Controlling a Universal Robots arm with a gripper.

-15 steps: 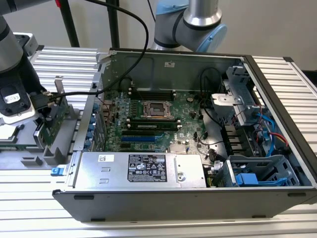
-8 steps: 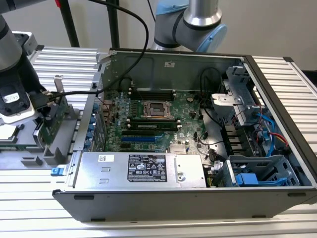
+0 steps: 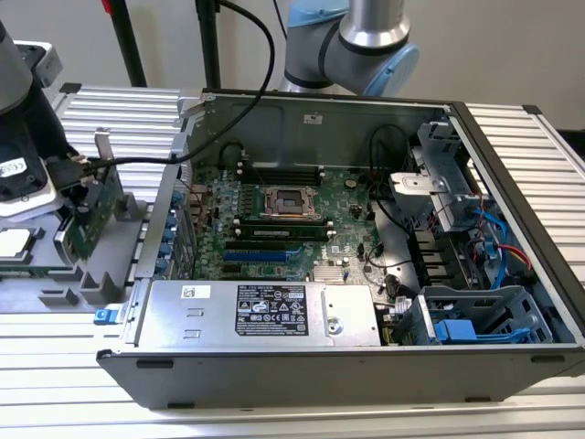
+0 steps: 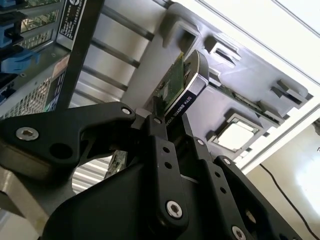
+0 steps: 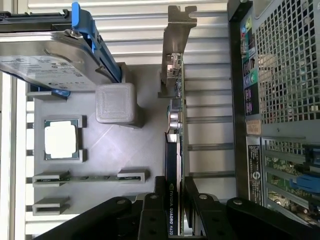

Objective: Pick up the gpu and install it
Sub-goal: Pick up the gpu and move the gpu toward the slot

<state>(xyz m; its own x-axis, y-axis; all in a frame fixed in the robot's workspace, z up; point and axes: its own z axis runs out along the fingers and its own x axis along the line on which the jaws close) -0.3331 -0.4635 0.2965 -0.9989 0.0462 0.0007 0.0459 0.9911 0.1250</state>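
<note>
One tool (image 3: 75, 174) stands at the exterior view's left, above the gray parts fixture (image 3: 96, 283) on the bench (image 3: 55, 366). Its fingers (image 5: 154, 215) are clenched on the gpu (image 3: 99, 208), gripping the shroud end of the card, as both wrist views show. The gpu stands on edge over the fixture, silver bracket at the end away from the tool. It is held in the air, clear of the fixture slots. To the right lies the open computer case (image 3: 366, 375), its motherboard (image 3: 356, 197) exposed, well apart from the gpu.
</note>
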